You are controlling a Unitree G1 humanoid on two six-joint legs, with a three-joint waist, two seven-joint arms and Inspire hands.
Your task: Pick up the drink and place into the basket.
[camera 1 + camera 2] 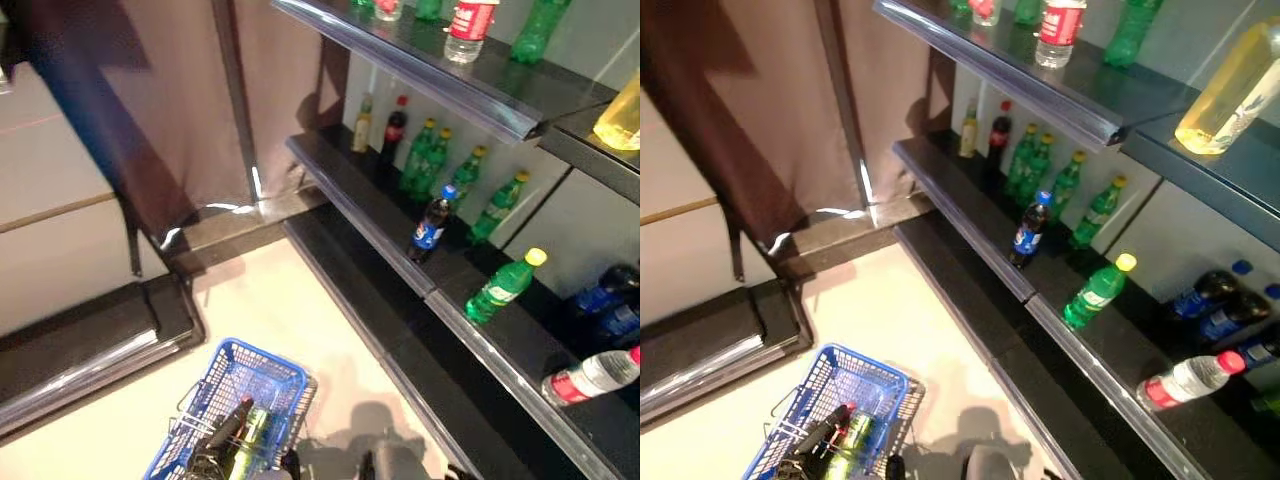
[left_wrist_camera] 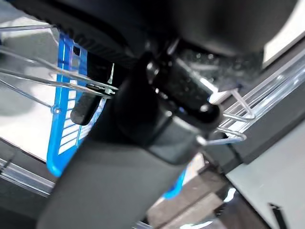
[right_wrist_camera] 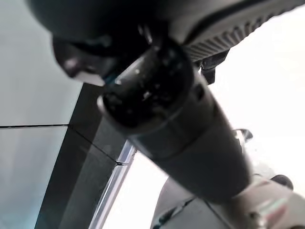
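A blue basket [image 1: 285, 378] with wire handles [image 2: 57, 78] hangs low at the left, over the pale floor. A green bottle [image 1: 250, 435] lies in it next to a dark bottle with a red cap [image 1: 840, 415]. My left hand [image 2: 143, 119] is curled round the wire handles; it shows as a dark shape [image 1: 213, 447] above the basket. My right hand [image 3: 181, 119] hangs beside the shelf's base with its thumb straight and nothing in it.
A dark shelf unit [image 1: 400, 240] runs along the right. It bears several upright green bottles [image 1: 430, 155], a dark cola bottle [image 1: 433, 225], another upright green bottle and a clear red-labelled bottle [image 1: 595, 378]. A brown curtain [image 1: 170, 100] hangs at the back left.
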